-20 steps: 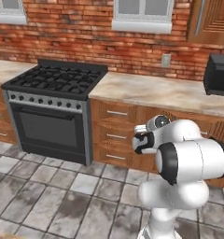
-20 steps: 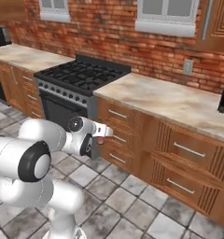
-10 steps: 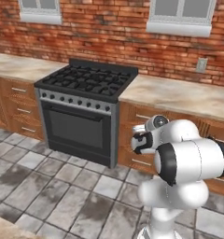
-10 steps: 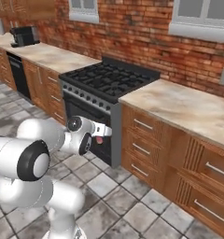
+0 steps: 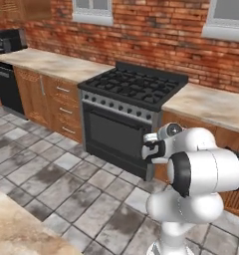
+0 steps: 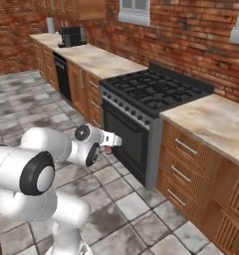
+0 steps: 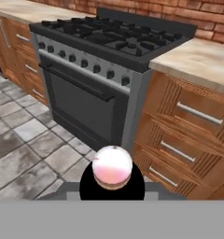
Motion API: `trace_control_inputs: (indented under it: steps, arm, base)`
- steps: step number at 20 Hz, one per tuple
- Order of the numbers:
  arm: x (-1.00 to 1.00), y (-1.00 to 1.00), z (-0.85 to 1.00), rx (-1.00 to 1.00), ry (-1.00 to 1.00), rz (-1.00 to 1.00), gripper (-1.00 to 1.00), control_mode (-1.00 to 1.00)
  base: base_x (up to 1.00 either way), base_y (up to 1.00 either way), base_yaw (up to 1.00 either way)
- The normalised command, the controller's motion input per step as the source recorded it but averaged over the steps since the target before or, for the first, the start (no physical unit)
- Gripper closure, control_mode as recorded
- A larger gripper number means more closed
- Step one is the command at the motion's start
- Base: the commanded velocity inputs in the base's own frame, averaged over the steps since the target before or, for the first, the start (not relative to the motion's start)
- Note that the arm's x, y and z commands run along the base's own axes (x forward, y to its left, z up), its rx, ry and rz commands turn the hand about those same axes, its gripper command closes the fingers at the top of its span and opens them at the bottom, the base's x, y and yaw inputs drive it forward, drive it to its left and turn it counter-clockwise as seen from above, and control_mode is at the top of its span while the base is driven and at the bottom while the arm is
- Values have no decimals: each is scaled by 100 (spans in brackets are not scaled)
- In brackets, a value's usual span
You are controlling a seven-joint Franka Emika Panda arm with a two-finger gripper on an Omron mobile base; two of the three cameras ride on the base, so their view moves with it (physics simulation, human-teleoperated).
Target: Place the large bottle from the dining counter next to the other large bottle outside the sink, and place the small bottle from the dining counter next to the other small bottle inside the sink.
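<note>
The pincer [image 7: 112,186] is pinching the short pinkish-white small bottle [image 7: 112,167], carrying it before the black gas stove [image 7: 104,70] — I judge it should be holding level while driving sinkward.

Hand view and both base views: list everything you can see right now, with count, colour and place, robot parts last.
small bottle: one, pinkish-white, pale cap, in the gripper, at the bottom centre of the hand view
stove: one, black range with oven door, against the brick wall
wall counters: beige stone tops over reddish wooden drawers, on both sides of the stove
coffee machine: one, black, on the far counter
dishwasher: one, black, under the far counter
windows: two, white frames, in the brick wall
floor: grey tiles
gripper: one, closed on the small bottle
</note>
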Motion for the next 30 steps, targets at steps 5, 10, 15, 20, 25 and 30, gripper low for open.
trace_control_inputs:
  steps: [5,10,15,20,25,30]
  arm:
    - [0,0,0,0,0,0,100,100]
    - [0,0,0,0,0,0,100,100]
    - [0,0,0,0,0,0,100,100]
    - [0,0,0,0,0,0,100,100]
    - [0,0,0,0,0,0,100,100]
    - [0,0,0,0,0,0,100,100]
  base:
    - [50,-11,32]
    - [60,-37,23]
    - [65,-20,20]
    - [73,0,18]
    - [86,10,18]
    - [93,18,18]
